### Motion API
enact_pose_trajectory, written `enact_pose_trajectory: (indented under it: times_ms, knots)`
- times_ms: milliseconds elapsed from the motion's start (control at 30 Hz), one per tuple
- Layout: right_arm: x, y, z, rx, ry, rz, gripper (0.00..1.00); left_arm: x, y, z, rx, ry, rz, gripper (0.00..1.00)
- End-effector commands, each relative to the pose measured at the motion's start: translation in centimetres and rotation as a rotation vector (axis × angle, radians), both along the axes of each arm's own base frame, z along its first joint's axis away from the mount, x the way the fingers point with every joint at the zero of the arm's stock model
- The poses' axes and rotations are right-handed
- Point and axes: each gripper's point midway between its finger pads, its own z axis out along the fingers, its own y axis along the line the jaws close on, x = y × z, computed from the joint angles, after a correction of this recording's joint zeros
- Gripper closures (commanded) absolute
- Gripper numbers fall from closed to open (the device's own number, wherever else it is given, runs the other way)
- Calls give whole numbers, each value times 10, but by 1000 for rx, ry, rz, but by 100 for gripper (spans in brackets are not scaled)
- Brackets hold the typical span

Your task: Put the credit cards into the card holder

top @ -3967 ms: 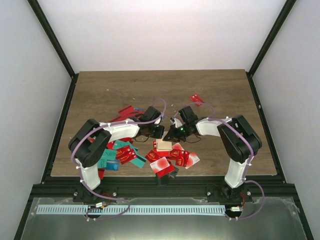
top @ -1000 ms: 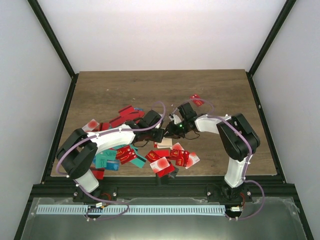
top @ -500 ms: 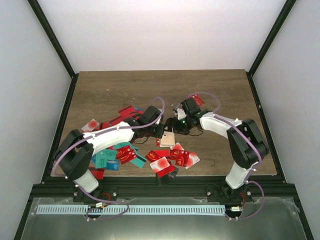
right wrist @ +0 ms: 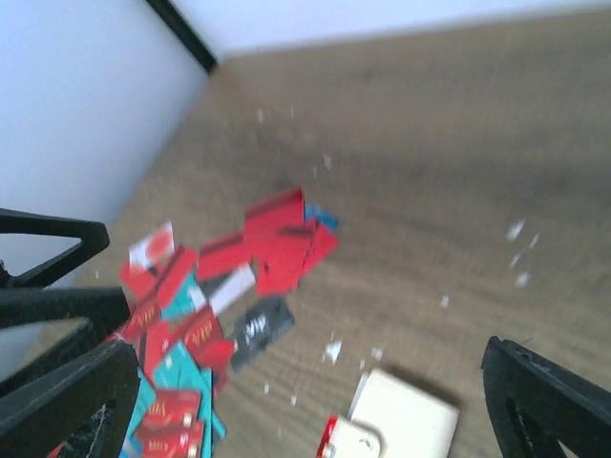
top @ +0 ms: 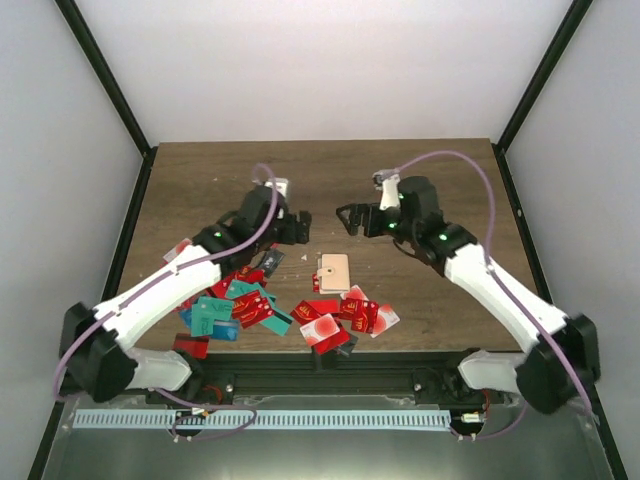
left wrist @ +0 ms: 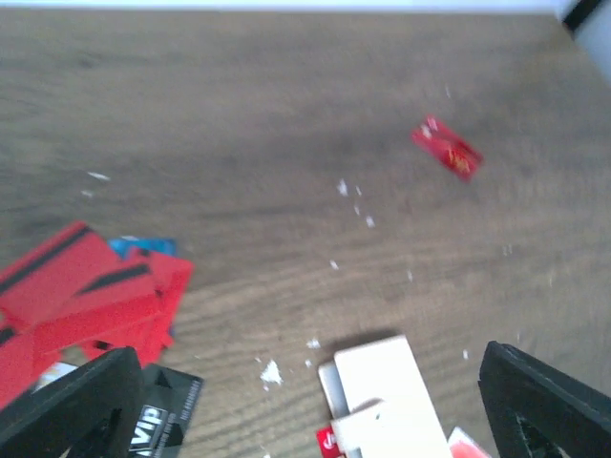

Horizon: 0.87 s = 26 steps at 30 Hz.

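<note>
Lying flat, the card holder (top: 336, 272) runs near-to-far — left gripper (top: 302, 227), right gripper (top: 346, 220) spread wide.

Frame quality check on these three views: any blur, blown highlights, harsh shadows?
Top external: sharp, evenly lit, soft shadows only. Left wrist: mildly soft; the card holder washes out to near white, and the print on the lone red card is unreadable. Right wrist: the blurriest; the credit cards smear together and the white specks on the table look streaked.

Bright, even light; blurred wrist views.
</note>
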Motion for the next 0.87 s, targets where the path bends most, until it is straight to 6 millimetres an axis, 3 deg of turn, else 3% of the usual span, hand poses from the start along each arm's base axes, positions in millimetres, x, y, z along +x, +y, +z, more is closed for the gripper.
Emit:
enact_pose_trajectory:
  times_ms: [0, 133, 300, 600, 833]
  knots:
    - [7, -45, 70, -1, -328, -198, 0, 6, 44, 37, 47, -119, 123, 0]
    - [-9, -80, 91, 38, -472, -335, 0, 0, 71, 46, 73, -165, 196, 0]
    - [-22, -100, 100, 79, -494, -420, 0, -11, 88, 55, 27, -222, 236, 0]
    - [-32, -100, 103, 99, -510, -392, 0, -20, 97, 53, -16, -235, 260, 0]
    - [-25, -89, 93, 67, -464, -351, 0, -22, 94, 50, -43, -232, 253, 0]
